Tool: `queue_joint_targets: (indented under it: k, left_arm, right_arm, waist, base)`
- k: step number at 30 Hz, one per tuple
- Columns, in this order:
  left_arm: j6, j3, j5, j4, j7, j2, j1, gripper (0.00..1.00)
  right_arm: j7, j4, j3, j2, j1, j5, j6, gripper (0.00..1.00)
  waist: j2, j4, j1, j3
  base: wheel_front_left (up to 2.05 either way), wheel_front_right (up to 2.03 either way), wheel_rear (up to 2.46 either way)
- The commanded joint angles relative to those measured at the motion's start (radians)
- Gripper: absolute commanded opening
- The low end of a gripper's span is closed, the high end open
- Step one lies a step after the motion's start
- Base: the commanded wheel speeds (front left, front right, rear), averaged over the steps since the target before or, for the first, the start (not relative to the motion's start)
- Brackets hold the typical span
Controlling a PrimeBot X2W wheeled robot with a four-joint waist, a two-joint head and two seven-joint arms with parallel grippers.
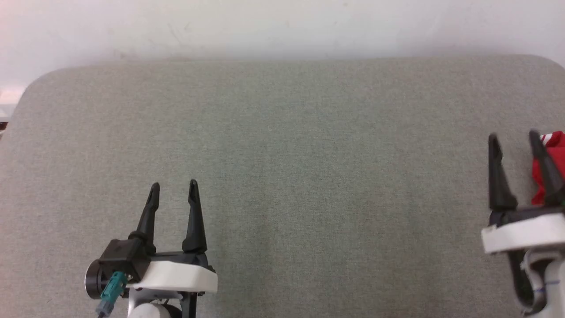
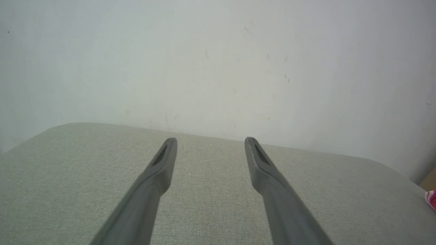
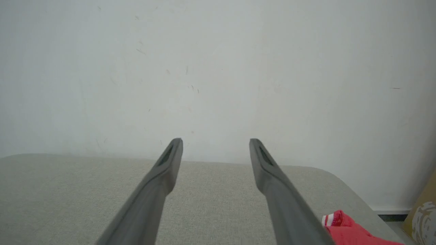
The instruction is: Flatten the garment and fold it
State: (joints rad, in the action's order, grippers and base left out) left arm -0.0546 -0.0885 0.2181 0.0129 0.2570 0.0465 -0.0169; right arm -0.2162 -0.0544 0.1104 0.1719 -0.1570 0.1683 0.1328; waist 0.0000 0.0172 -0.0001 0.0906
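Both arms hover over the grey padded table point(image 1: 282, 132), left gripper point(image 1: 174, 184) and right gripper point(image 1: 513, 135) empty with fingers spread wide, while the garment point(image 1: 552, 170) sits bunched at the table's right edge just beside the right gripper, striped trim on its far side, its long axis impossible to tell.

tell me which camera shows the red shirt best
Right wrist view: the garment lies bunched at lower right, striped trim clear. Head view has it cut by the edge, partly behind the right gripper; left wrist view catches a sliver.
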Motion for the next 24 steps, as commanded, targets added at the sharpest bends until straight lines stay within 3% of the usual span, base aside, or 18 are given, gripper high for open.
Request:
queue_joint_targets:
  k: [1, 11, 24]
  left_arm:
    - [-0.003, 0.004, -0.01, -0.005, 0.005, 0.004, 0.015, 1.0]
    - [-0.003, -0.007, -0.029, -0.042, 0.005, 0.004, 0.05, 1.0]
    - [-0.003, -0.008, -0.04, -0.048, 0.005, 0.004, 0.05, 1.0]
  right_arm:
    - [-0.01, 0.009, -0.001, -0.023, 0.031, 0.002, -0.002, 1.0]
    - [-0.032, -0.017, -0.068, -0.098, 0.148, 0.0, -0.002, 1.0]
    - [-0.044, -0.027, -0.062, -0.119, 0.158, -0.004, -0.002, 1.0]
  waist:
    - [0.0, 0.008, 0.0001, -0.009]
    - [0.0, 0.017, 0.0001, -0.023]
    - [0.0, 0.016, 0.0001, -0.021]
  base:
    - [0.0, 0.0, 0.0]
    - [0.0, 0.0, 0.0]
    - [0.0, 0.0, 0.0]
